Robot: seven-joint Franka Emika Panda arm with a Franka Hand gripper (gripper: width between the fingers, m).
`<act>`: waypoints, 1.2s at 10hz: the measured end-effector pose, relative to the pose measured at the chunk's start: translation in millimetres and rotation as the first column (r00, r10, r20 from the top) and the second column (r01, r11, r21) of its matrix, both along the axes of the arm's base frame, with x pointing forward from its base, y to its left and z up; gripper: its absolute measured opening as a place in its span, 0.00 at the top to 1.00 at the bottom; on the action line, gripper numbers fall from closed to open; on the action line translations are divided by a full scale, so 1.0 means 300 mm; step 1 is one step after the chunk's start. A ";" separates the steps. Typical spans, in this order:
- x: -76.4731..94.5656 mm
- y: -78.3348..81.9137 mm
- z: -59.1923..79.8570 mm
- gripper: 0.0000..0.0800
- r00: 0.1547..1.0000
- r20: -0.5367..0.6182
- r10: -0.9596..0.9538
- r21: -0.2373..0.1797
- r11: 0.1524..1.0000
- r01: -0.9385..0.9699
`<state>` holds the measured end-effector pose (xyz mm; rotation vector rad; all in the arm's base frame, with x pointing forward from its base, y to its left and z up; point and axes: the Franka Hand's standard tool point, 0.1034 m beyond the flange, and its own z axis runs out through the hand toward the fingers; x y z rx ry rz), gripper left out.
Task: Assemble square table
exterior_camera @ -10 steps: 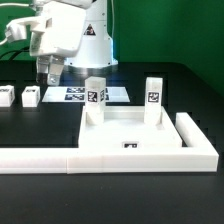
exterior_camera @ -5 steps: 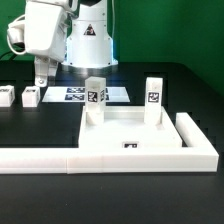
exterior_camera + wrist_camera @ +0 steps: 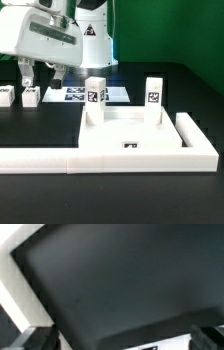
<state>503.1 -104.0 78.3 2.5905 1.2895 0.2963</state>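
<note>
Now two legs (image 3: 95, 99) stand upright in the tabletop (image 3: 122, 129).

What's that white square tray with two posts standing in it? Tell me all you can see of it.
It is the tabletop, a white, plastic-looking square tray with a raised rim, lying flat on the black table. Two short white legs, each tagged black-and-white, stand upright at its far corners. A small tag shows on its near rim. It sits in the corner of a long white bar. Nothing grips it.
</note>
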 end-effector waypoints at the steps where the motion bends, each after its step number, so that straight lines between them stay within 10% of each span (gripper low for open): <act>1: -0.012 -0.024 -0.002 0.19 0.996 -0.003 -0.087 0.021 0.996 0.087; 7: -0.026 -0.068 -0.007 0.19 0.872 -0.038 -0.487 0.130 0.863 0.488; 12: -0.109 -0.084 -0.039 0.19 0.790 -0.156 -0.593 0.104 0.786 0.610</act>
